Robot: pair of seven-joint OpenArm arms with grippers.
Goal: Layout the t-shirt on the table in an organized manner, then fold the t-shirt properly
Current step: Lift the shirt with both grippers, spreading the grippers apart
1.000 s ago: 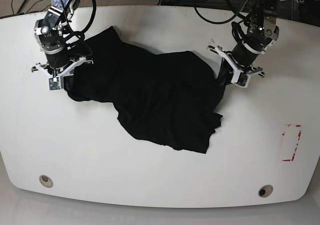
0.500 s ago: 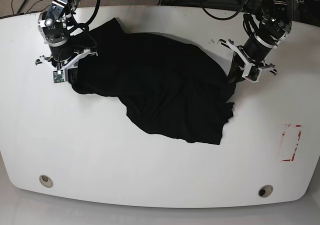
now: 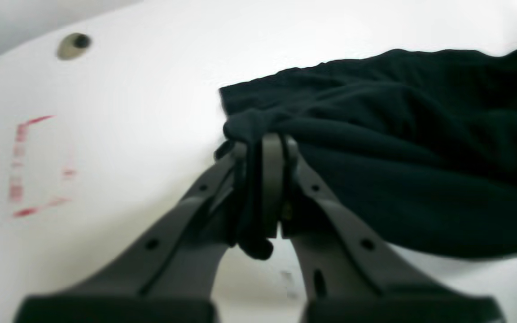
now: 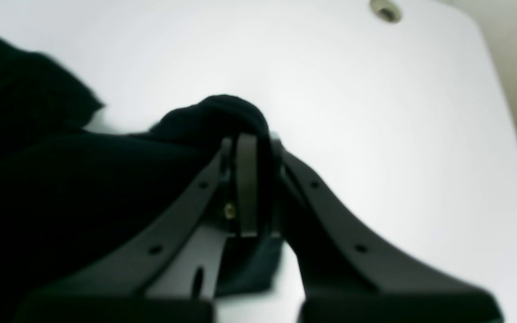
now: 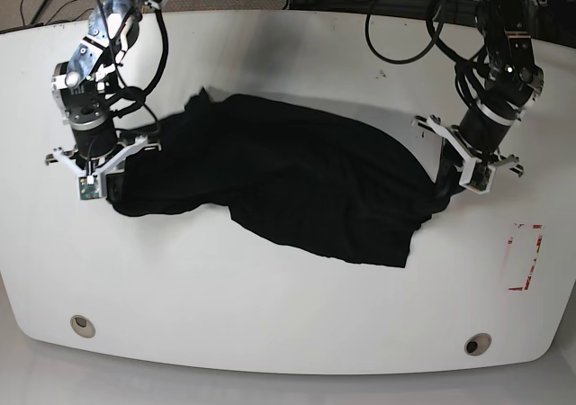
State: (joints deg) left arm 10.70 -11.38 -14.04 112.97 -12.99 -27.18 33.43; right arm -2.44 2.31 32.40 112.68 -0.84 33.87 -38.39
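Note:
A black t-shirt (image 5: 288,180) lies crumpled but stretched sideways across the middle of the white table (image 5: 270,333). My left gripper (image 5: 448,187), on the base view's right, is shut on the shirt's right end. In the left wrist view its fingers (image 3: 273,179) pinch a bunched fold of the t-shirt (image 3: 397,157). On the base view's left, my right gripper (image 5: 110,184) is shut on the shirt's left end. The right wrist view shows that gripper (image 4: 249,146) with a lump of the t-shirt (image 4: 61,188) clamped in it, well above the table (image 4: 375,134).
A red-outlined rectangle mark (image 5: 525,257) sits near the table's right edge, also in the left wrist view (image 3: 34,166). Two grommet holes (image 5: 83,325) (image 5: 477,343) lie near the front edge. Cables run along the back edge (image 5: 396,27).
Both arms have moved toward the table's front edge and further apart, dragging the shirt with them. The shirt is now pulled wider and flatter.

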